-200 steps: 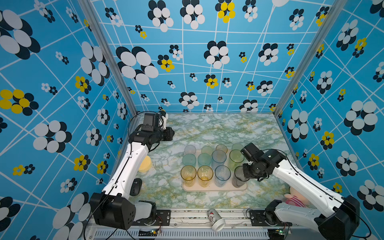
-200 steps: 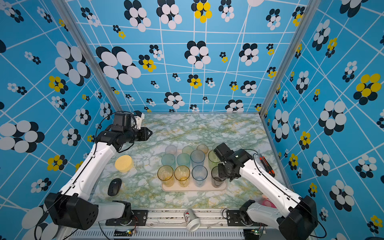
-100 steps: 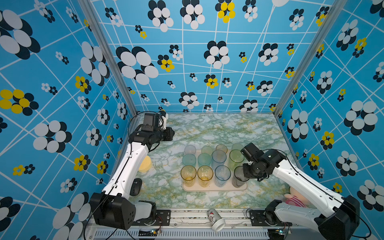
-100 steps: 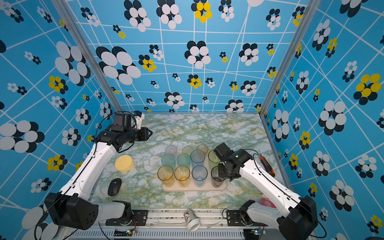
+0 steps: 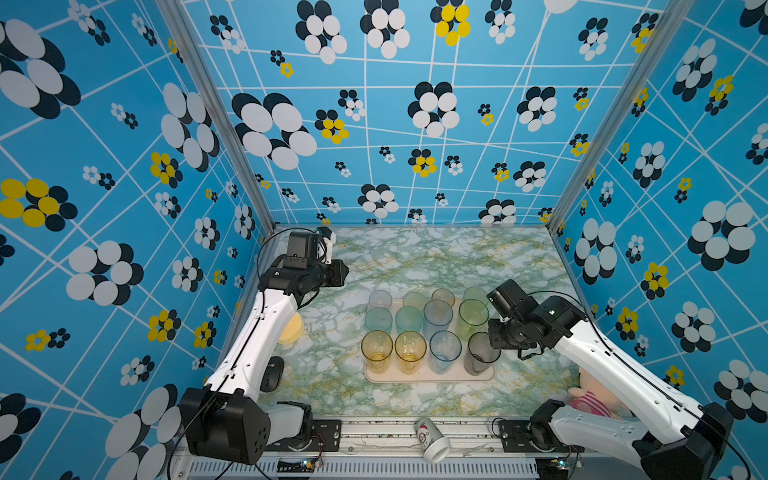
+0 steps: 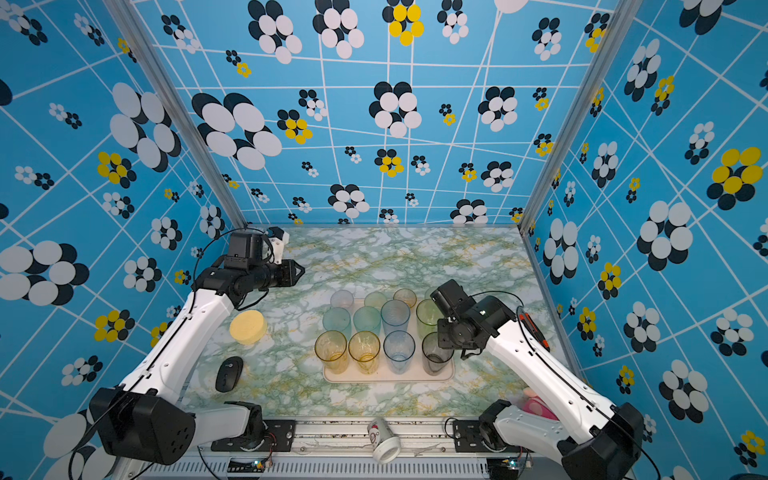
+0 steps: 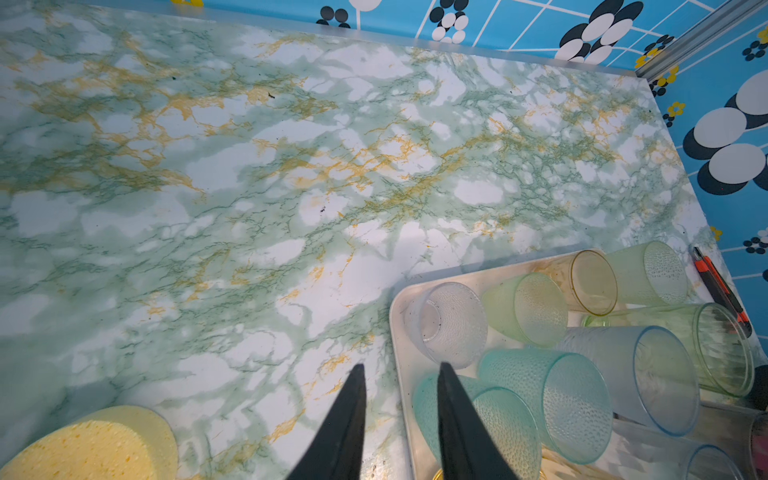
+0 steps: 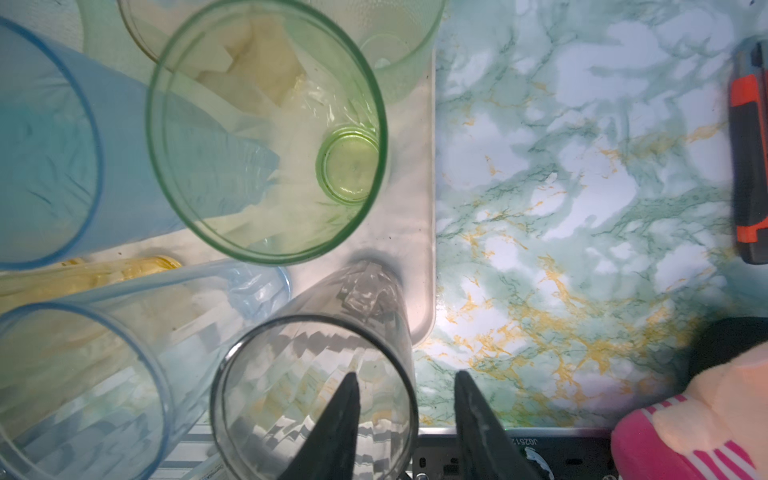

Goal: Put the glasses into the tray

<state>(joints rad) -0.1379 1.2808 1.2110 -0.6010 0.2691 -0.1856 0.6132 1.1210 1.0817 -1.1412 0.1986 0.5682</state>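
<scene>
- The right claw (image 8: 405, 376) is standing released: its fingers are straddling the rim of the smoky grey glass (image 8: 291, 365), one over the mouth and one outside, and neither is pressing the wall.
- That smoky grey glass (image 5: 481, 353) is standing upright in the near right corner of the tray (image 5: 428, 377), and I'm seeing it the same way in both top views.
- I'm counting twelve glasses (image 6: 365, 351) sitting upright on the tray (image 6: 386, 378) in three rows of four. Two amber, one blue and the grey one are making up the near row.
- The left claw (image 7: 401, 365) is hanging parted with nothing between its fingers. It is hovering over the marble tabletop (image 7: 291, 166), just beside the tray's far left corner (image 7: 397, 316).
- A pale-yellow round dish (image 6: 248, 326) and a black mouse (image 6: 229, 373) are lying left of the tray, well apart from it.
- An orange-and-black cutter (image 8: 750, 145) and a pink plush toy (image 8: 685, 415) are lying to the right.
- A paper cup (image 5: 432, 438) is lying tipped on the front rail.
</scene>
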